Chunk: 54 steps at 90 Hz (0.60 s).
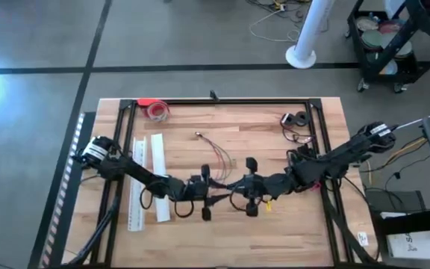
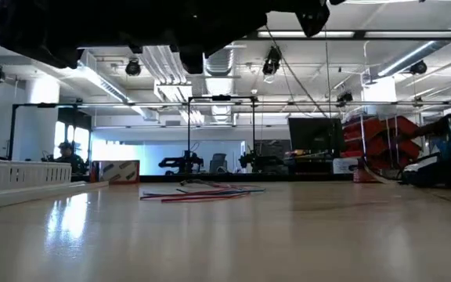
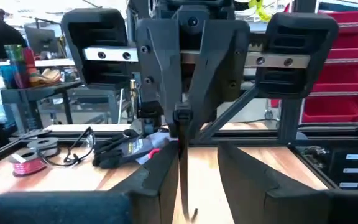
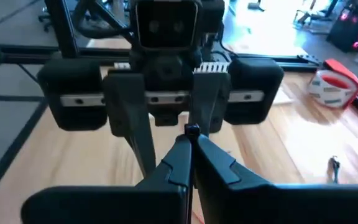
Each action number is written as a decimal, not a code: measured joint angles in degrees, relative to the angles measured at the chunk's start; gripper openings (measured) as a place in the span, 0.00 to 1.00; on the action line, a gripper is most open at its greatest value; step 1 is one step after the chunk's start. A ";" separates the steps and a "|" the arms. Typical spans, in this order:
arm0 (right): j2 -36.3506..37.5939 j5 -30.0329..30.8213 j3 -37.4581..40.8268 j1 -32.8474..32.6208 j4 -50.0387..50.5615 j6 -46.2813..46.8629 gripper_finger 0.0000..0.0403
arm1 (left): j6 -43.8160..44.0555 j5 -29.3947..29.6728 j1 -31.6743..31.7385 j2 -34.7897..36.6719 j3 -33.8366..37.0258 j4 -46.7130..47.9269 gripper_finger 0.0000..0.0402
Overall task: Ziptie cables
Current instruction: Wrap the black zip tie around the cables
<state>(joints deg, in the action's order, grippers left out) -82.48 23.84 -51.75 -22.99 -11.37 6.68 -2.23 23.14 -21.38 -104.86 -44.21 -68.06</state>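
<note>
Wooden tabletop (image 1: 275,224) fills my overhead feed, ringed by a black frame, with grey floor around it. Both arms reach toward the middle of the table and face each other just apart. My left gripper (image 1: 206,196) sits with its fingers spread wide; from the right wrist camera I see it (image 4: 166,134) head-on, the two fingers angled apart. My right gripper (image 4: 190,158) has its fingers pressed together on a thin black zip tie (image 4: 191,130), whose small head shows just above the fingertips. The left wrist camera confirms this: the right gripper (image 3: 183,134) pinches the zip tie (image 3: 182,168), its strap hanging straight down between my left fingers (image 3: 151,180).

Cables (image 1: 216,148), thin reddish and pale wires, lie loose on the wood beyond the two grippers, well apart from both. The low camera shows them (image 2: 198,193) flat on the surface. Two long white strips (image 1: 149,179) lie beside the left arm, and a red tape roll (image 1: 157,110) sits near the far edge.
</note>
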 joint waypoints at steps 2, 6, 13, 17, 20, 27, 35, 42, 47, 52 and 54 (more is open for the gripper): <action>-0.03 -0.13 0.24 0.03 -0.58 -0.03 0.00 | -0.05 0.02 0.18 0.00 0.00 0.03 0.24; -0.08 -0.21 0.60 0.07 -1.35 -0.30 0.00 | -0.02 0.00 0.48 0.00 0.07 0.19 0.24; -0.09 -0.05 0.86 0.05 -1.78 -0.59 0.00 | 0.03 -0.06 1.05 0.00 0.11 0.85 0.24; -0.09 -0.03 1.23 0.06 -2.02 -0.39 0.00 | 0.03 -0.09 1.29 0.00 0.11 1.02 0.24; -0.09 -0.01 1.52 0.13 -1.79 -0.31 0.00 | 0.05 -0.07 1.47 0.00 0.11 0.98 0.24; -0.13 -0.04 2.09 0.16 -1.66 -0.25 0.00 | 0.01 -0.10 1.73 0.00 0.11 0.95 0.24; -0.13 -0.08 2.49 0.16 -1.79 0.49 0.00 | -0.13 -0.12 1.98 0.31 0.11 1.05 0.24; -0.13 -0.07 2.61 0.16 -1.80 0.89 0.00 | -0.21 -0.13 2.17 0.65 0.11 1.06 0.24; -0.13 -0.03 2.63 0.18 -1.80 0.89 0.00 | -0.23 -0.13 2.33 0.87 0.11 1.12 0.24; -0.13 -0.01 2.63 0.18 -1.76 0.87 0.00 | -0.23 -0.15 2.47 0.87 0.11 1.28 0.24; -0.13 -0.01 2.64 0.18 -1.75 0.87 0.00 | -0.21 -0.20 2.48 0.87 0.11 1.42 0.24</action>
<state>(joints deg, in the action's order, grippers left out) -82.61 23.83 -49.12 -22.81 -13.12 7.55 -2.44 22.94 -18.90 -103.98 -44.10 -66.64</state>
